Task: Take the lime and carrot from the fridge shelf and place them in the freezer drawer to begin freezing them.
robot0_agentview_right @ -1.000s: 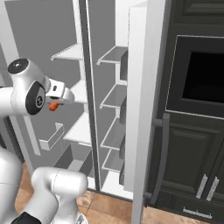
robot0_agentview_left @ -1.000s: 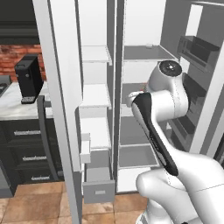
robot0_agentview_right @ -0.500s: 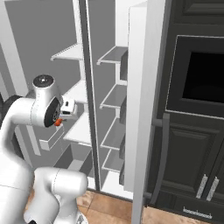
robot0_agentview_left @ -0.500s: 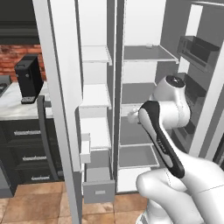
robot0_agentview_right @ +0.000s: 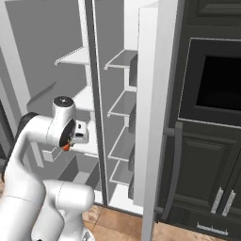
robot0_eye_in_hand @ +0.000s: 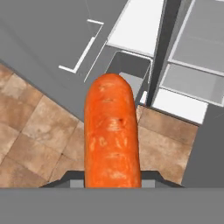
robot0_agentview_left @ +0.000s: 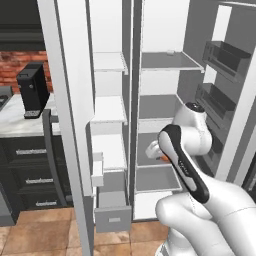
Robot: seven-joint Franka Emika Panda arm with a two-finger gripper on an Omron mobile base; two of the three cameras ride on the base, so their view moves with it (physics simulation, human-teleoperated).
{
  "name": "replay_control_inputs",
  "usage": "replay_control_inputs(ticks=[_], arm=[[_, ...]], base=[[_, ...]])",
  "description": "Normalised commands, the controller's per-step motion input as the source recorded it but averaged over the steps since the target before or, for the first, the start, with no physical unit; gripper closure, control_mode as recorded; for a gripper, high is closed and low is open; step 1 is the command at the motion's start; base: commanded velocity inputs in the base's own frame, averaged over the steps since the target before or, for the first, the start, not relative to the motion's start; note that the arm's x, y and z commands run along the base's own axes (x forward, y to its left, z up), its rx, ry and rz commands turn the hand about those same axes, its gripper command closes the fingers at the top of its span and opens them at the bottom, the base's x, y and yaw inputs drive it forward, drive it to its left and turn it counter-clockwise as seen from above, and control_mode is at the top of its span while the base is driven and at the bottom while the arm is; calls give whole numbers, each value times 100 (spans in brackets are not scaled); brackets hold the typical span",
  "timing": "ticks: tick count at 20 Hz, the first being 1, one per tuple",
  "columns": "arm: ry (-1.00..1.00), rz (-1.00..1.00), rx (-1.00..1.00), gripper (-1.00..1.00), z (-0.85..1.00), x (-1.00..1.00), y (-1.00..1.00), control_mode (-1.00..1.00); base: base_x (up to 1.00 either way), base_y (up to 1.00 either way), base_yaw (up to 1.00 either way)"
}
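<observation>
Since a second ago the arm has swung down and slightly forward, so the gripper (robot0_agentview_left: 159, 154) now hangs lower, at about the level of the lower shelves and in front of the fridge compartment, where before it hung higher up. Clamped between its jaws is the carrot (robot0_eye_in_hand: 112, 135), which in the hand view stands long and orange up the middle of the picture, its rounded tip pointing away from the hand. From the left base view only a small orange sliver of it (robot0_agentview_left: 163, 158) shows beside the arm's dark forearm link; from the right base view it peeks out as an orange spot (robot0_agentview_right: 66, 147) under the wrist. Beyond the carrot's tip in the hand view lies the freezer drawer (robot0_eye_in_hand: 132, 66), pulled open, its pale grey box seen from above, with brown floor tiles (robot0_eye_in_hand: 30, 127) on either side of the carrot. In the left base view the same drawer (robot0_agentview_left: 112, 211) stands open at the bottom of the left compartment, low and to the left of the gripper, well apart from it. A wide pale grey fridge shelf (robot0_agentview_left: 165, 61) sits high in the right compartment, with a small white lump (robot0_agentview_left: 170, 51) resting on it.
</observation>
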Motion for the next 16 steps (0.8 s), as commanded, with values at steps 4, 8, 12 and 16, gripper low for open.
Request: replay_control_inputs(ticks=[4, 8, 12, 16], arm=[[19, 12, 0, 100, -60, -3, 11, -100], [20, 10, 0, 100, -57, 0, 24, -100], [22, 8, 0, 100, -51, 0, 34, -100], [23, 11, 0, 100, -40, 0, 18, -100]], base=[[0, 0, 0], [0, 0, 0], [0, 0, 0], [0, 0, 0]])
